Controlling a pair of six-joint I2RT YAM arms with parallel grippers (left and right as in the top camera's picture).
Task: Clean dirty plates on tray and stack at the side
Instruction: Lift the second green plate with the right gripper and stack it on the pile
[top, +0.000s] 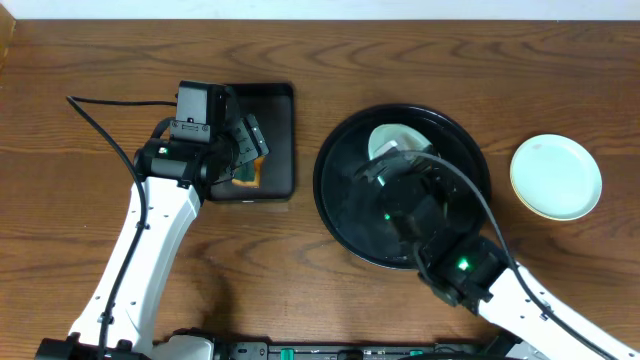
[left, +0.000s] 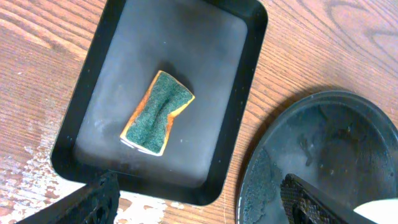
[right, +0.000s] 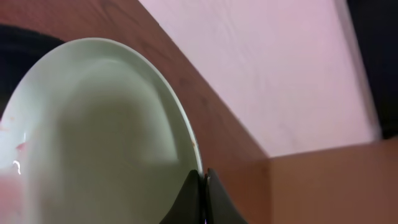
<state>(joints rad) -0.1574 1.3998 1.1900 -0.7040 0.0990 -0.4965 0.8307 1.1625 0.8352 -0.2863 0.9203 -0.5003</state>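
The round black tray sits at centre right; it also shows in the left wrist view. My right gripper is shut on the rim of a light mint plate and holds it tilted over the tray. A small red smear marks the plate's left edge. A mint-blue plate lies on the table right of the tray, with a pale yellow rim showing under it. My left gripper is open and empty over the near edge of a rectangular black tray.
A green and orange sponge lies in the rectangular tray left of the round tray. Light glares on the wood by that tray's corner. A cable runs from the left arm toward the back left.
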